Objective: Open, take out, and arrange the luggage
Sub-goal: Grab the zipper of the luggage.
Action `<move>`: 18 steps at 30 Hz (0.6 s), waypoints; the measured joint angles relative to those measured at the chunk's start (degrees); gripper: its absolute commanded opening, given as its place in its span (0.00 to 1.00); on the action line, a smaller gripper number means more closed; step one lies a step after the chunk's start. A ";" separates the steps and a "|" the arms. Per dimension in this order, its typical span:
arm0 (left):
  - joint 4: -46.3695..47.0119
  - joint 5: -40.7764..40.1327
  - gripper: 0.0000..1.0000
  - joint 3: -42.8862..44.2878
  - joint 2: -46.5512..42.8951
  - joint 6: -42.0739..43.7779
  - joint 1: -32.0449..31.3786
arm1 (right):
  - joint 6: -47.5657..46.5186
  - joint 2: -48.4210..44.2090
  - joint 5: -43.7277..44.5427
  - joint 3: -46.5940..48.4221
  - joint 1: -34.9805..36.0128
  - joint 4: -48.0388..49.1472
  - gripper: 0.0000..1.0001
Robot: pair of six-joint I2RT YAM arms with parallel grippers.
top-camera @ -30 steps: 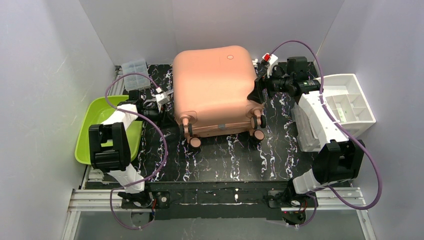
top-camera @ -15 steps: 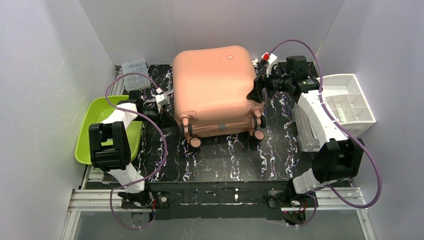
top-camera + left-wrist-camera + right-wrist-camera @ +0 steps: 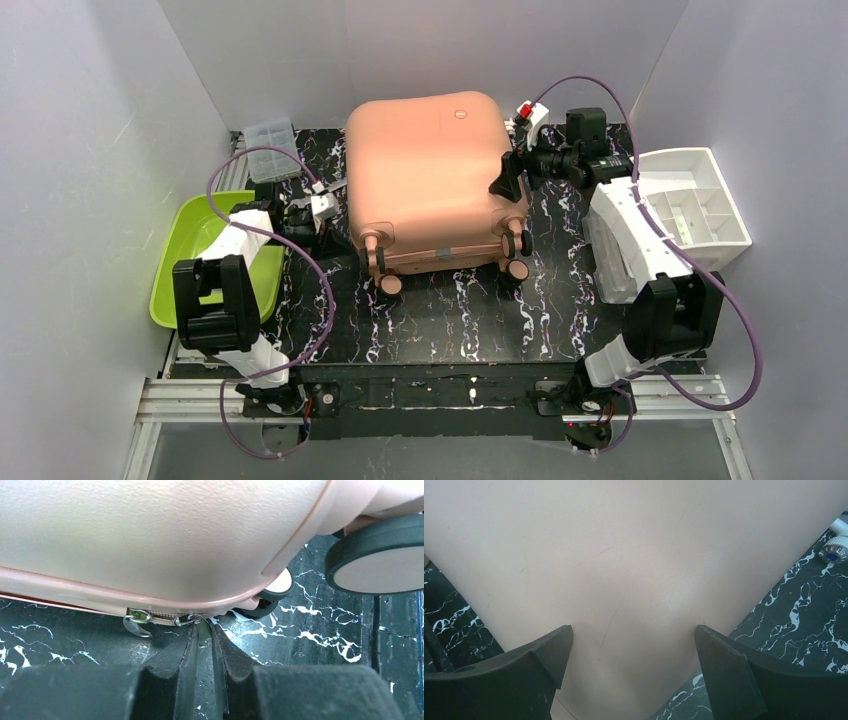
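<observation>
The salmon-pink luggage (image 3: 430, 180) lies closed on the black marbled table, wheels toward the near side. My left gripper (image 3: 335, 215) is at its left side, low by the seam. In the left wrist view the gripper (image 3: 204, 632) is shut on the thin tab of a zipper pull (image 3: 188, 619). A second pull (image 3: 136, 623) hangs free just left of it. My right gripper (image 3: 503, 182) is at the luggage's right side. In the right wrist view it (image 3: 634, 632) is open wide, fingertips (image 3: 559, 642) close against the pink shell (image 3: 634, 555), holding nothing.
A lime-green tray (image 3: 195, 255) sits at the left edge behind my left arm. A white drawer organizer (image 3: 700, 205) stands at the right. A small clear box (image 3: 272, 135) is at the back left. Luggage wheels (image 3: 380, 560) sit next to my left gripper.
My left arm has shifted slightly, but its fingertips have stayed at the luggage's left edge. My right gripper has moved a little left and back against the shell. The luggage has not visibly moved.
</observation>
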 measured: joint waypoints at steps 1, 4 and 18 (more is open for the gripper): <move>-0.13 -0.09 0.00 -0.42 -0.50 0.79 0.00 | 0.00 0.17 0.15 0.13 0.09 0.22 1.00; -1.03 -0.52 0.00 -0.98 -1.31 2.82 0.00 | 0.00 0.61 0.46 0.37 0.31 0.87 1.00; -5.73 -1.57 0.00 -2.69 -3.58 11.06 -1.64 | -0.02 2.47 1.03 1.44 0.76 2.82 1.00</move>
